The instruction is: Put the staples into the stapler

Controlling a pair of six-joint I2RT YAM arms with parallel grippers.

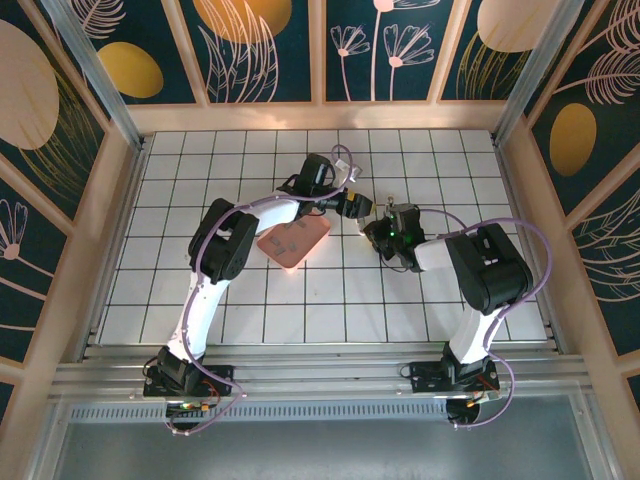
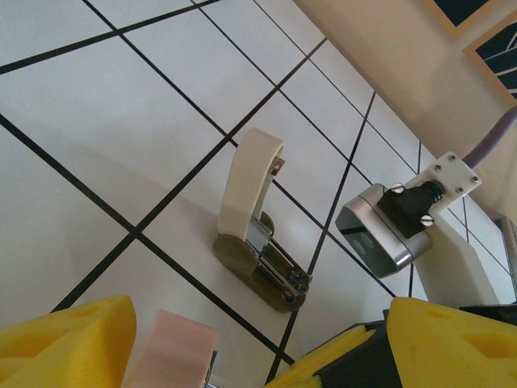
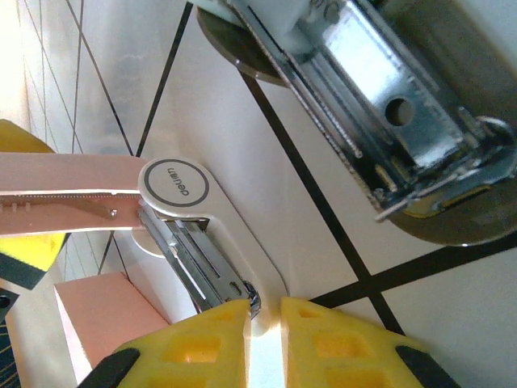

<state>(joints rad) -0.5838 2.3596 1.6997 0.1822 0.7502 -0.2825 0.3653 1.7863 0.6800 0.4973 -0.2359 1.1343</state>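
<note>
White gridded table (image 1: 460, 160) with both arms reaching to the middle: left arm (image 1: 215, 250), right arm (image 1: 490, 265).

Pink tray (image 1: 305, 252) lies flat just left of centre, beside the left arm's wrist. The faint grey marks on it are the staples (image 1: 284, 240). They are too small to count and are not in either gripper.

White-and-brown stapler (image 2: 260, 259) sits on the table, hinged open. Its white top arm stands upright and the brown base lies flat with the metal channel exposed. The same stapler shows up close at top right in the right wrist view (image 3: 380, 89). No label is readable on it.

Pink-and-white stapler (image 3: 214, 230) is just beside it, also opened, with its pink arm swung away to the left and a metal rail on the white part. Its pink tip (image 2: 171, 352) sits between the left fingers, with no contact visible.

Left gripper (image 2: 258, 339): yellow fingers spread wide, clamped on nothing.

Right gripper (image 3: 263, 323): yellow fingers nearly together, a thin slit between them, tips at the front end of the white part and rail. Can't tell if anything is pinched.

Writing: the round badge (image 3: 174, 184) at the hinge reads "deli", upside down in this view.
</note>
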